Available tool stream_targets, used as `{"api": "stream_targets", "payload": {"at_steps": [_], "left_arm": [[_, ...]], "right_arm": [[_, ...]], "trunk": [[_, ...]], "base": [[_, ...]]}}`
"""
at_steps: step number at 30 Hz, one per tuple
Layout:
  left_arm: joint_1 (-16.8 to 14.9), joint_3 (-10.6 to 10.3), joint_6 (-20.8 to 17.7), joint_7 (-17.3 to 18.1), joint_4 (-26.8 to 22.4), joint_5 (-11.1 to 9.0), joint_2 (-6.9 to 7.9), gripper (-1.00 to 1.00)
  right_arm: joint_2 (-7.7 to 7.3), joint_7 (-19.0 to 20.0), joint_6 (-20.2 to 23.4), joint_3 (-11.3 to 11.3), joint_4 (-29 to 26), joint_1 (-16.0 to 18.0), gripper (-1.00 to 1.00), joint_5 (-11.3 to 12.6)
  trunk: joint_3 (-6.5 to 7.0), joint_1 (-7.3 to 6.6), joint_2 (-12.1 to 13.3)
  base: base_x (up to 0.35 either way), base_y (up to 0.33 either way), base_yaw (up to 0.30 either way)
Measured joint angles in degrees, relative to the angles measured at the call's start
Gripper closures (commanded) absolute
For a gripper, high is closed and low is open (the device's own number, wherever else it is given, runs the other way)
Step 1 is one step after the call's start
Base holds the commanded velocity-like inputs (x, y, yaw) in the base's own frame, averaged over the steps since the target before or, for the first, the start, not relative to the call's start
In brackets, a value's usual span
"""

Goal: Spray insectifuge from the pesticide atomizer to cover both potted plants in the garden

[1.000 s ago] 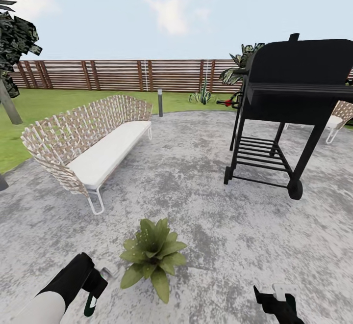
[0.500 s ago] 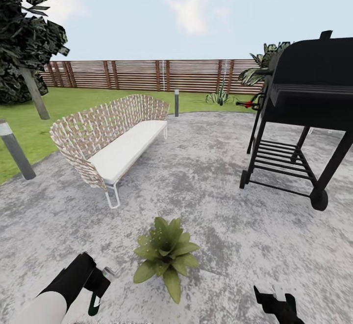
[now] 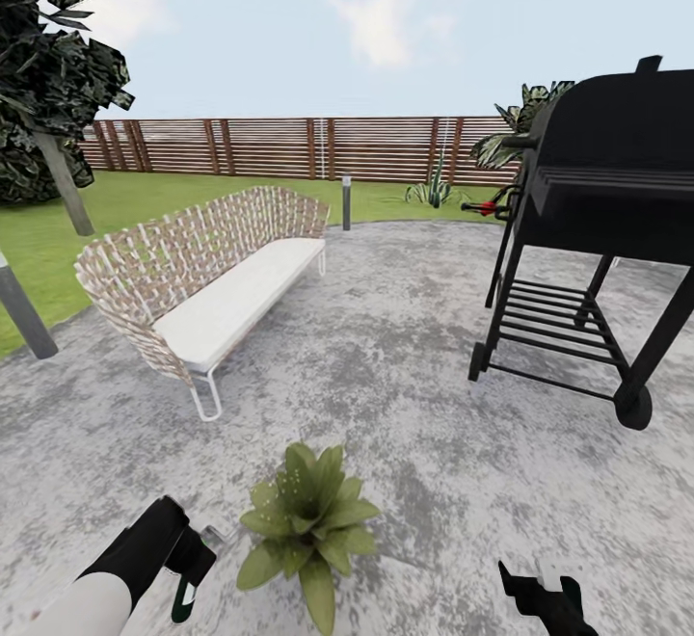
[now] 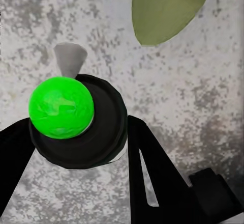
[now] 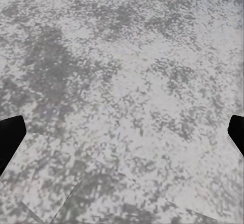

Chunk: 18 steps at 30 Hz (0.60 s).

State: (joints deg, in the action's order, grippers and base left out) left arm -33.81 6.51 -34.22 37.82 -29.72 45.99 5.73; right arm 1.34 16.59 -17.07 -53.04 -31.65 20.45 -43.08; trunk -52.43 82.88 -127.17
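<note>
Sprayer (image 4: 76, 119) already clamped in the left gripper (image 3: 188, 559) just beside one potted plant (image 3: 304, 525); right gripper (image 3: 540, 597) spread empty; spraying seemingly unstarted.

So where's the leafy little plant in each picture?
Head view: the potted plant sits low, near the middle, beside the left gripper.
Left wrist view: one of its leaves pokes in past the atomizer.
Right wrist view: not in it.
Shared landmark: the grey paving.
</note>
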Motion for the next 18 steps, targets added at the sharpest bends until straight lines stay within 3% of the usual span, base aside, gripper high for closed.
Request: {"api": "stream_targets", "payload": {"at_steps": [4,15,18], "left_arm": [[0.00,-0.30,-0.07,0.01,0.33,0.25,0.16,1.00],[0.16,-0.41,-0.25,-0.07,0.62,2.01,0.16,1.00],[0.17,-0.34,-0.15,-0.08,0.64,2.06,-0.03,1.00]], "right_arm": [[0.00,0.01,0.00,0.00,0.01,0.02,-1.00,0.04],[0.00,0.01,0.00,0.00,0.01,0.01,-1.00,0.05],[0.00,0.00,0.00,0.00,0.01,0.00,-1.00,0.03]], "trunk": [[0.00,0.02,0.00],[0.00,0.02,0.00],[0.00,0.01,0.00]], "base": [[0.023,-0.013,0.152],[0.001,0.000,0.267],[0.043,-0.045,0.096]]}}
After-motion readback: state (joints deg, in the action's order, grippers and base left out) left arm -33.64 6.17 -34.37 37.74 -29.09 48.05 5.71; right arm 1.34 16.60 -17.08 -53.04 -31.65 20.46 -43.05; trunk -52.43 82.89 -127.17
